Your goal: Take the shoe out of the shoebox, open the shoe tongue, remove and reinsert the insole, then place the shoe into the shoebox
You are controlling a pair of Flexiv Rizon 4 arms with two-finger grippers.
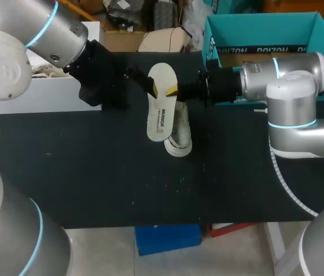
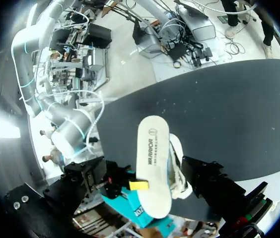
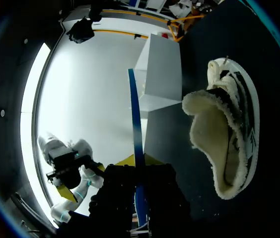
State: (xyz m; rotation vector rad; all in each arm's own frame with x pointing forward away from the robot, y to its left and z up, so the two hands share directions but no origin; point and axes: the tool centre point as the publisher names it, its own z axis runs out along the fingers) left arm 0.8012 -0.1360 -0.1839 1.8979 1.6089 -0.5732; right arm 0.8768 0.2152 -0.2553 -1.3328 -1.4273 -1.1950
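Note:
The white insole (image 1: 161, 106) hangs above the black table (image 1: 93, 172), out of the shoe. My right gripper (image 1: 168, 89) is shut on the insole's right edge. In the right wrist view the insole (image 3: 136, 129) stands edge-on between the right gripper's (image 3: 137, 161) yellow tips. The white shoe (image 1: 179, 138) with fleece lining (image 3: 209, 124) stands upright on the table, under and just past the insole. My left gripper (image 1: 140, 80) stands open, just left of the insole (image 2: 152, 163), holding nothing. The teal shoebox (image 1: 323, 34) sits at the back right, behind my right arm.
A white box (image 1: 41, 95) stands at the back left of the table, under my left arm, and shows ahead of the insole in the right wrist view (image 3: 162, 74). A cardboard box (image 1: 122, 40) sits behind the table's far edge.

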